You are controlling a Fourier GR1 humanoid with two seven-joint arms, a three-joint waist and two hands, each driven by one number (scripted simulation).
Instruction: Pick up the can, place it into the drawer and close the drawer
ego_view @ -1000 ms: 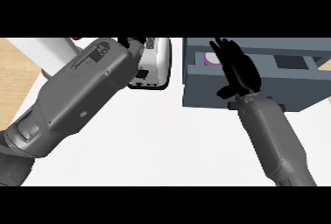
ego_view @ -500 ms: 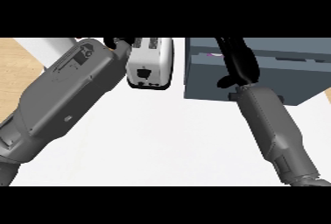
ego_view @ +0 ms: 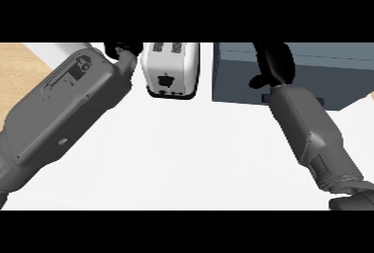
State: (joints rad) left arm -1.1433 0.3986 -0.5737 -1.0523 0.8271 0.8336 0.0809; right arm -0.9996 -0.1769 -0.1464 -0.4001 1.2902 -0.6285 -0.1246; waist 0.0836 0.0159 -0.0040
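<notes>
Right hand (ego_view: 272, 62), fingers straight and holding nothing, is pressing on the drawer (ego_view: 329, 74); the can is showing nowhere, presumably inside. Pushing squarely, without skewing, is what is counting now.

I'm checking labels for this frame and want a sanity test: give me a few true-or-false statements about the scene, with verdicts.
1. A white toaster stands on the counter. True.
2. The drawer is left of the toaster. False: it is on the toaster's right.
3. The right hand is at the drawer's front. True.
4. A can stands on the counter in plain sight. False: no can shows anywhere.
5. The left hand rests on the drawer. False: it shows at the top, left of the toaster.
</notes>
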